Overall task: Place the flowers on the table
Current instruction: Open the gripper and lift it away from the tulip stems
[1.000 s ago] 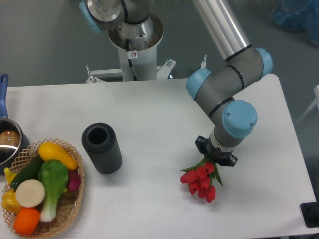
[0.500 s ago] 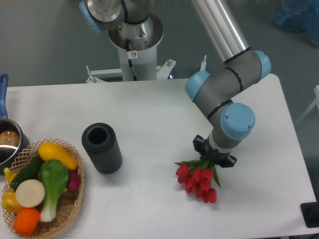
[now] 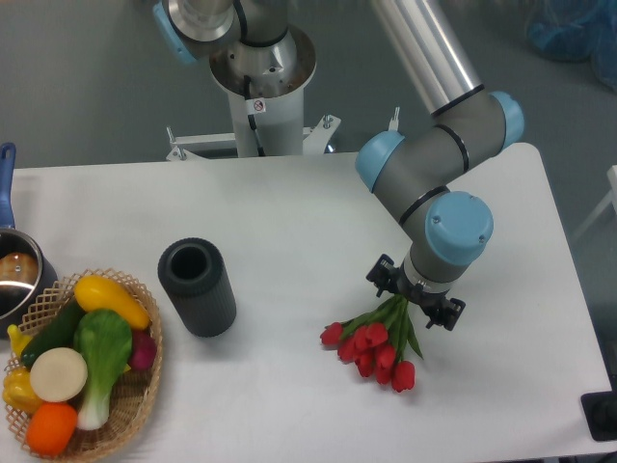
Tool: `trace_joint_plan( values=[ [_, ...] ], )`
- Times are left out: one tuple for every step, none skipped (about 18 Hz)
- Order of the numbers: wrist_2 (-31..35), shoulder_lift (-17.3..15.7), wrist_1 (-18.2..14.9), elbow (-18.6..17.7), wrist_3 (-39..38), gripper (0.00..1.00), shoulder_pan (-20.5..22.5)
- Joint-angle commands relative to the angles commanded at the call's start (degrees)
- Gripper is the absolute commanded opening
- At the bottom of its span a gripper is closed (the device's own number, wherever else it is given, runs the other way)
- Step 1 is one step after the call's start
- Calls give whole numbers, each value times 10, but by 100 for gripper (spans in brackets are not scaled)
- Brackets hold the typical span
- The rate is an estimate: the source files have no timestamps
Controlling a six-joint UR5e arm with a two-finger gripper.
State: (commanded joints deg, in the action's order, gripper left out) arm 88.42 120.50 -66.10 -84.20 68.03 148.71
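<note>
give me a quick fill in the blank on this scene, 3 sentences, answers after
1. The flowers under the pincer have petals coloured ____.
2. The dark vase stands between the flowers and the wicker ____ of toy vegetables.
3. The vase holds ____ flowers.

Missing words: red; basket; no

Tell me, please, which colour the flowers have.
The flowers have red blooms with green stems and leaves, clear in the fixed camera view.
</note>
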Motion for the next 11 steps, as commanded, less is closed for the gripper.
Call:
trace_joint_plan(
  values=[
    [2,-1,3,2,0,100,1],
    [5,-1,4,3,0,100,4],
    [6,-5,4,0,1,100,4],
    [2,-14,5,-4,5,100,8],
    [1,-20,5,-5,17,100,12],
    [3,-22,5,-5,25,100,14],
    [6,-23,4,-5,28,100,14],
    [6,-27,4,-8,28,100,16],
    [7,-32,4,-10,28,100,18],
    [7,-35,5,-9,31,100,19],
    [7,-39,4,-9,32,100,24]
  ],
)
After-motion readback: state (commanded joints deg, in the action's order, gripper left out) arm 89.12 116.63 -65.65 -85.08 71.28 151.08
